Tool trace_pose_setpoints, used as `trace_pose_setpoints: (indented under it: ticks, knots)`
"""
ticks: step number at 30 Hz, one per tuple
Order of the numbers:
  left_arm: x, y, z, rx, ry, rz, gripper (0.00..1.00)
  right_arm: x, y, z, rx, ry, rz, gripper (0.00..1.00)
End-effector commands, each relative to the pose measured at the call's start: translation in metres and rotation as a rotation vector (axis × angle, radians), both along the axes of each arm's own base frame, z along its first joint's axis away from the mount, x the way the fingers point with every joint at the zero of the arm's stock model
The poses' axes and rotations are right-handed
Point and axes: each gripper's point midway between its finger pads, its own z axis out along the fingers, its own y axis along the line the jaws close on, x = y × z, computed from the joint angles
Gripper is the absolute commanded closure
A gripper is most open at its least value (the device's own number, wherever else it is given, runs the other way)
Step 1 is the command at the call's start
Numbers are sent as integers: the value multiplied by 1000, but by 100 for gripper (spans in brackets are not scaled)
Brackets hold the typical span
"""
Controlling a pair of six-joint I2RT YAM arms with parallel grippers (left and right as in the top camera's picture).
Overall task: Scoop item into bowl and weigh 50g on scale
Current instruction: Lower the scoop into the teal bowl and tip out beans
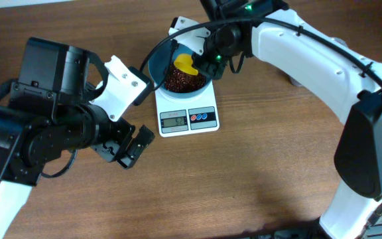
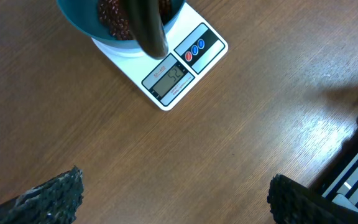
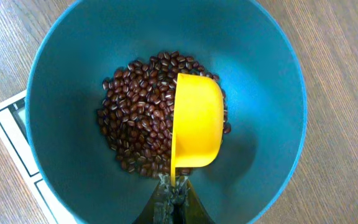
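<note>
A brown wood-grain table [image 1: 244, 179] holds a small white scale [image 1: 188, 105], which serves as the landmark here.

Nearest, to the front and left of the scale and well apart from it, the left gripper [image 1: 130, 147] hangs over bare table. Its dark textured fingers [image 2: 55, 196] are spread wide and hold nothing.

The scale is a flat white rectangle. Its grey display [image 2: 169, 78] sits on the front edge and appears to read 52, though the digits are small. A red and two blue buttons [image 2: 193, 51] sit just beside the display on a dark panel.

On the rear part of the scale stands the bowl [image 3: 253, 74]. It is round, teal-blue and smooth inside, and its rim overhangs the scale's sides.

In the bottom of the bowl lie the beans [image 3: 135, 127]. They are many, tiny, oval and glossy, dark red-brown, and heaped in one patch left of the bowl's centre.

A yellow scoop [image 3: 197, 121] rests on the right edge of the heap, its cup tipped on its side.

Over the bowl's right rim, the right gripper [image 1: 212, 61] is clenched on the scoop's thin handle.
</note>
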Motion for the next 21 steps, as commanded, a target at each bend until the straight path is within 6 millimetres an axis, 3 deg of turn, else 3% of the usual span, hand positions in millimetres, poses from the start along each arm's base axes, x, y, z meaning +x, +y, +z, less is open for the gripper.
trace_pose_setpoints:
  ticks: [1,7,21]
  knots:
    - [-1,-3,10,-18,-31,-23,1,-4,5,-10,-4,27,2,96]
    - [-1,-3,10,-18,-31,-23,1,-22,9,-14,26,106,30,96]
    - [-1,-3,10,-18,-31,-24,1,-19,21,8,137,152,-64,96]
